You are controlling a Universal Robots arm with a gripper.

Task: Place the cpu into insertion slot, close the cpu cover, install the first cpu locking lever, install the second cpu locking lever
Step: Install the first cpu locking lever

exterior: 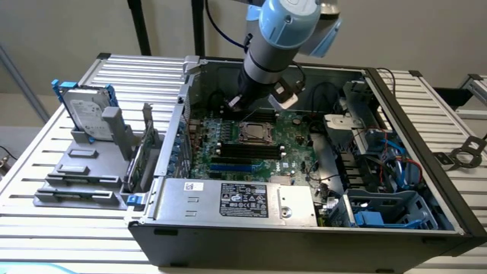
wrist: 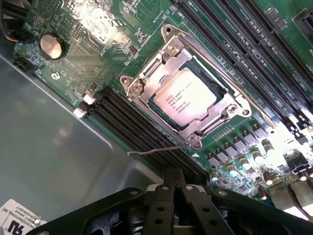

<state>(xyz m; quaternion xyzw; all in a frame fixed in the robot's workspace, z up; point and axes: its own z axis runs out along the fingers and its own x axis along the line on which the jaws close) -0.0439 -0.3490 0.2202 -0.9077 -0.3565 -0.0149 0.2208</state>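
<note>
Cpu (wrist: 188, 100) lies under closed cover (wrist: 146, 78). End effector (wrist: 177, 177) pressed together, holding nothing, just beside thin lever (wrist: 156, 150) over memory slots (wrist: 129, 122).

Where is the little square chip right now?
The cpu lies flat inside the silvery cpu cover on the green board, between two rows of long black memory slots, near the exterior view's middle.

Plain beige wall (exterior: 61, 28) behind, slatted alu. table (exterior: 61, 228), two black poles (exterior: 139, 25) at rear, even light
</note>
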